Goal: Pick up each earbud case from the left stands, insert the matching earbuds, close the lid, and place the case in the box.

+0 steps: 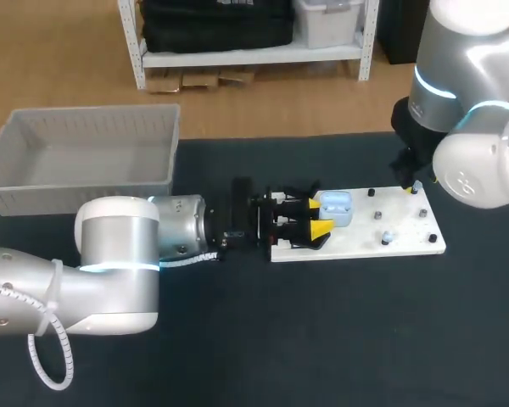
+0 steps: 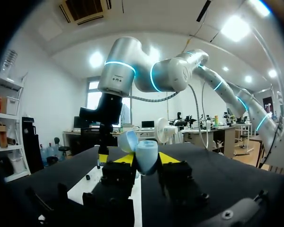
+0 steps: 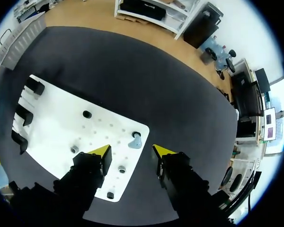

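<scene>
Here, your left hand (image 1: 317, 217) pinches the pale blue case (image 1: 335, 208), lid open, over the white board's (image 1: 407, 242) left end. Your right hand (image 3: 131, 151) hangs spread above an earbud (image 3: 135, 140) near the board's right edge. The grey box (image 1: 34, 182) sits well apart, at the table's (image 1: 322, 339) far left.

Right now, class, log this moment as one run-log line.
left jaws: shut on earbud case, lid open | right jaws: open above board, earbud ahead

The worktop (image 1: 322, 339) is showing 1 earbud case (image 1: 335, 209), 2 loose earbuds (image 3: 135, 140), 1 white board (image 1: 348, 243) and 1 grey box (image 1: 85, 114).
</scene>
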Controlling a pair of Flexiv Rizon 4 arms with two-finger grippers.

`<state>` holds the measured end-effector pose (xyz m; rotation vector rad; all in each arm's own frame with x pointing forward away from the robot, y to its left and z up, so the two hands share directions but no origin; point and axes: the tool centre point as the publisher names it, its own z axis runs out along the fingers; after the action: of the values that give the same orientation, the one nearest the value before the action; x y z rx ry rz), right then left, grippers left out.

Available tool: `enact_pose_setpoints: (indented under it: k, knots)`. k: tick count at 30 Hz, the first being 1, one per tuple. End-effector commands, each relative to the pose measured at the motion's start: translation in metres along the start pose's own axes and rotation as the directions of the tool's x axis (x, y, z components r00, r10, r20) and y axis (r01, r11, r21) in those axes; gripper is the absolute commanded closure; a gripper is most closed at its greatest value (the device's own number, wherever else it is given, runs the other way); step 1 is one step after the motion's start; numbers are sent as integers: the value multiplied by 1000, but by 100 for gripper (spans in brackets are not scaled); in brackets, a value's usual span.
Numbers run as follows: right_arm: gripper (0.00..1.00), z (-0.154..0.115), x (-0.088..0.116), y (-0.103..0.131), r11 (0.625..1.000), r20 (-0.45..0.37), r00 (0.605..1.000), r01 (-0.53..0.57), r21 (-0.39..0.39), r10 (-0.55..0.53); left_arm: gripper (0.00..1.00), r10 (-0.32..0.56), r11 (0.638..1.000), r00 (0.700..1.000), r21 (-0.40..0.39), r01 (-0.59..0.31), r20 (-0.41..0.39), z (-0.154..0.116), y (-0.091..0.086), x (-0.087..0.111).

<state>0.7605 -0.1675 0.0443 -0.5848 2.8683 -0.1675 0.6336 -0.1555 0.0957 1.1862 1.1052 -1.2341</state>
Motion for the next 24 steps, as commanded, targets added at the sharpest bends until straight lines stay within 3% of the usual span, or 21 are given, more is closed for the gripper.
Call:
enact_pose_setpoints:
  k: [1, 24]
  knots:
    - [52, 2, -9, -4, 1000, -34, 999, -9, -15, 8, 100, 1, 1000, 1000, -3, -1, 2, 0, -1, 0]
    - [58, 10, 0, -5, 999, -48, 999, -23, -38, 21, 100, 1, 1000, 1000, -3, -1, 2, 0, -1, 0]
